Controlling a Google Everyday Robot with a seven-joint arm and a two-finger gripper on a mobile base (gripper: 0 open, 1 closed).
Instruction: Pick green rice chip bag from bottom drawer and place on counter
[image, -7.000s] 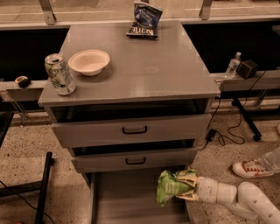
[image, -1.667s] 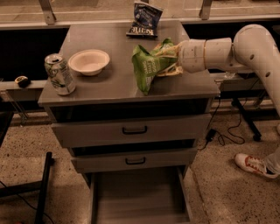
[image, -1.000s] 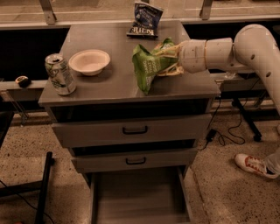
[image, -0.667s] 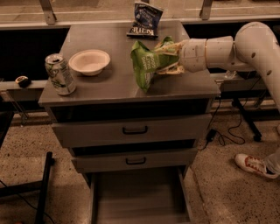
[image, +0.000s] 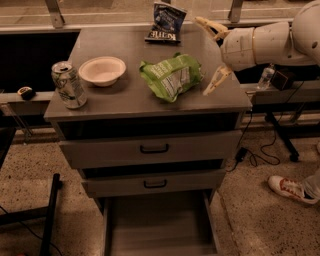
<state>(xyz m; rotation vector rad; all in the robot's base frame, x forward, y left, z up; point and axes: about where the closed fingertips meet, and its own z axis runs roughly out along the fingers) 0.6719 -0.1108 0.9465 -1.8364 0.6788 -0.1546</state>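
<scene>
Now the counter (image: 125, 95) carries the green rice chip bag (image: 171, 76), dropped right of centre. The bottom drawer (image: 157, 225) stands open. Near the right edge, the gripper (image: 206, 56) has let go, fingers splayed, so placement looks done. Three drawers; one bowl (image: 102, 70), one can (image: 69, 85), one dark blue bag (image: 164, 22).

The arm (image: 280, 39) extended in from beyond the right edge of the counter (image: 115, 97), with its white forearm roughly level and pointing left. The wrist (image: 239, 48), a thick white cylindrical segment, sat over the counter's right edge. The gripper (image: 202, 56) was positioned above the right half of the counter with its two pale fingers spread wide apart. One finger (image: 210, 25) pointed toward the counter's rear edge. The other (image: 216, 81) angled down and to the left. Contact between its tip and the counter could not be determined.
</scene>
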